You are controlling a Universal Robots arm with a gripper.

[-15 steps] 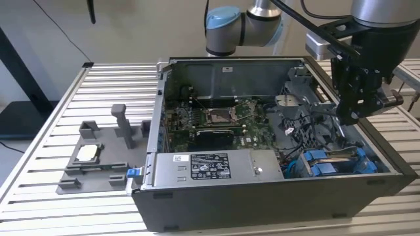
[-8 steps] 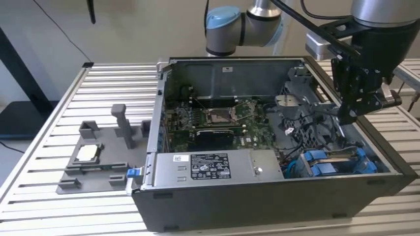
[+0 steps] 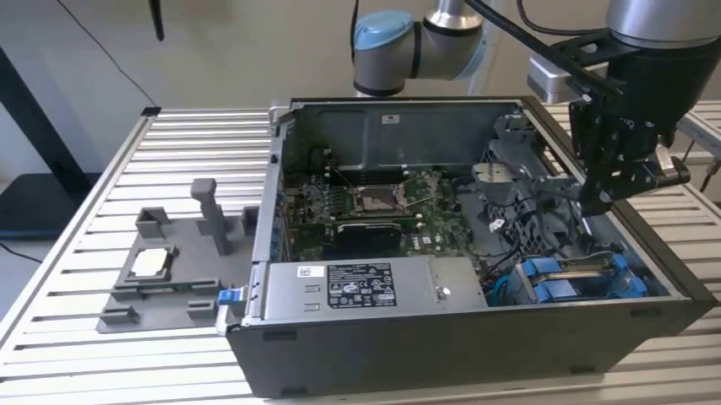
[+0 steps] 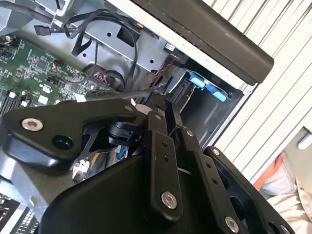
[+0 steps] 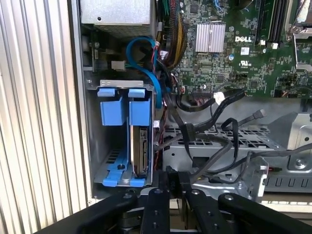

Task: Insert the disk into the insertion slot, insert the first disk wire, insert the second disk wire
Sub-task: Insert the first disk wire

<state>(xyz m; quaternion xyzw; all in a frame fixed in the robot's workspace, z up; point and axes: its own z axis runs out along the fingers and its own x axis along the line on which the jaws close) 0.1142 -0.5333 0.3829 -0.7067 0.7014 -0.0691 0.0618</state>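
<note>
Blue plastic marks the work area. The disk sits on edge inside the slot, framed by its carrier with two blue tabs. I judge the first step done.

**Position.** In the exterior view the fingers hang over the right part of the open case. The disk lies below them and nearer the camera, in the case's corner. In the first wrist view the fingers are just beside the disk's near end. The disk's long axis appears to run away from them, into the slot.

**Fingers.** They are drawn together, with at most a narrow gap. A black wire runs up to their tips in the second wrist view. I cannot tell whether it is pinched between them.

**Wires.** Black wires lie loose between the slot and the board. One plug carries a white tag, and the other plug is bare. Neither is at the disk.

**Count.**
- One arm
- One disk
- One slot
- Two tabs
- Two free plugs
- One looped blue wire

The case stands on a slatted metal counter.
</note>
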